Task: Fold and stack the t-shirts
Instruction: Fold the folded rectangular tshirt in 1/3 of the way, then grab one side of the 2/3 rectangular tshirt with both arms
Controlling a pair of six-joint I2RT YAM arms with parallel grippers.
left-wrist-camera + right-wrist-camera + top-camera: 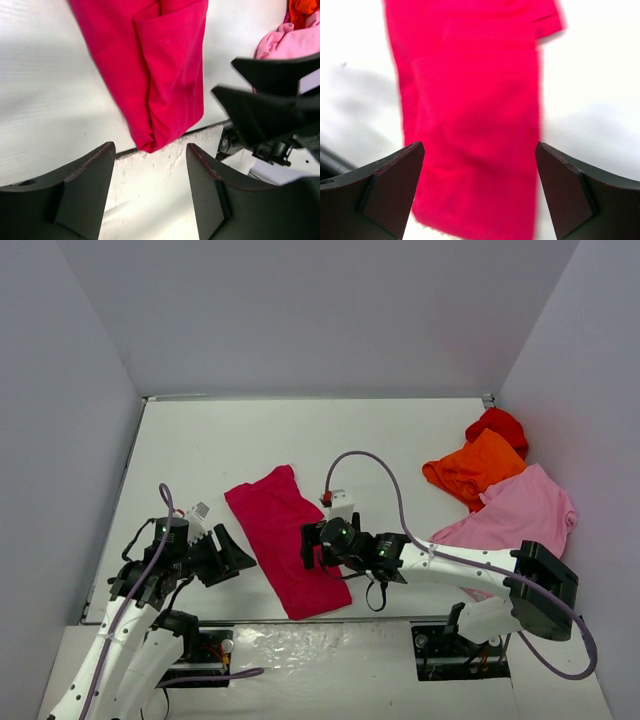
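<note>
I have both arms low at the near edge of the table [250, 430], one on each side of the crimson-magenta t-shirt [288, 540]. The shirt lies flat as a long, narrow strip, running diagonally from mid-table down to the near edge. In the left wrist view one layer is doubled over along its length.

The left tool [235, 558] sits just left of the strip's near half. Its jaws stand partly apart with nothing between them, and bare table and the shirt's near end show beyond the fingers [95, 170].

The right tool [312, 545] hangs over the strip's right edge. Its jaws are spread wide, one finger on either side of the cloth in the wrist view [480, 147], and they grip nothing. I cannot tell whether its tips touch the fabric.

Well apart, at the table's far right, the light pink t-shirt [525, 510] lies spread. The orange t-shirt [475, 468] overlaps its far edge, and the red t-shirt [497, 425] is bunched behind that.
</note>
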